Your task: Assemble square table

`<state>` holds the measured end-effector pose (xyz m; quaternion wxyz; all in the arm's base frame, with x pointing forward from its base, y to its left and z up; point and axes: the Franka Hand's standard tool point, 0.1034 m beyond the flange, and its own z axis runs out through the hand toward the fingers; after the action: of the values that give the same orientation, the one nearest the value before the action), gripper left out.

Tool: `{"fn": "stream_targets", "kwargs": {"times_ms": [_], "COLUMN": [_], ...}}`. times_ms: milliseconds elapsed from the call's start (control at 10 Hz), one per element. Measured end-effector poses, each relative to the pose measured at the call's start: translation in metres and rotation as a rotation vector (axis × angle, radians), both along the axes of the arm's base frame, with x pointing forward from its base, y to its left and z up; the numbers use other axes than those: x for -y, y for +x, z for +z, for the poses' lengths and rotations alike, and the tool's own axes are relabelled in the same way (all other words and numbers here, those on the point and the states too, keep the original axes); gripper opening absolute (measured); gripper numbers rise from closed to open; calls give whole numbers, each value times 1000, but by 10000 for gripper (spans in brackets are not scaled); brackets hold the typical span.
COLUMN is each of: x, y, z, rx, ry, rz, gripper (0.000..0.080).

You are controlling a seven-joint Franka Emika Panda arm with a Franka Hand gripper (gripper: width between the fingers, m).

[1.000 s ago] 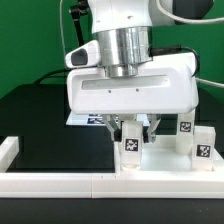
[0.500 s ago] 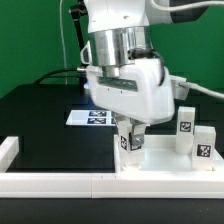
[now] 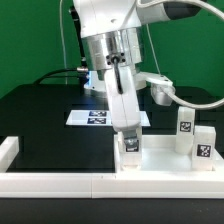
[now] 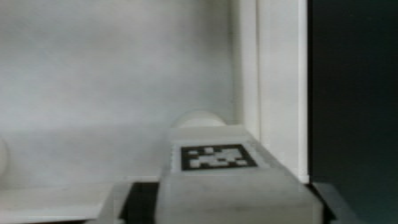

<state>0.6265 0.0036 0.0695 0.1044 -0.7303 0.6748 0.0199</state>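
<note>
The white square tabletop (image 3: 165, 162) lies at the front of the black table, and its raised rim (image 4: 276, 80) shows in the wrist view. My gripper (image 3: 128, 136) is shut on a white block leg (image 3: 130, 147), which stands upright on the tabletop near its corner on the exterior view's left. In the wrist view the leg (image 4: 222, 185) fills the space between my fingers (image 4: 139, 203), with its tag (image 4: 217, 157) facing the camera. My gripper (image 4: 226, 205) hides the leg's upper end. Two more tagged legs (image 3: 185, 135) (image 3: 203, 148) stand at the exterior view's right.
A long white border rail (image 3: 60, 183) runs along the front edge, with a raised end (image 3: 8, 150) at the exterior view's left. The marker board (image 3: 92, 117) lies flat behind my gripper. Cables hang behind the arm against the green backdrop.
My hand has turned about its vertical axis, from broadside to edge-on in the exterior view, while staying shut on the leg at the same spot on the tabletop.
</note>
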Motion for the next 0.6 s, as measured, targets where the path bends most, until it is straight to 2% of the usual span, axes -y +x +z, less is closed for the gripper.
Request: {"fn": "stream_targets", "kwargs": {"times_ms": [100, 200, 300, 600], "x": [-4, -7, -9, -7], "y": [0, 0, 0, 0], "z": [-2, -2, -3, -3], "rx": [40, 78, 104, 132], "ry": [-35, -74, -100, -126], "rz": [150, 386, 574, 761], "gripper": [483, 483, 617, 648]}}
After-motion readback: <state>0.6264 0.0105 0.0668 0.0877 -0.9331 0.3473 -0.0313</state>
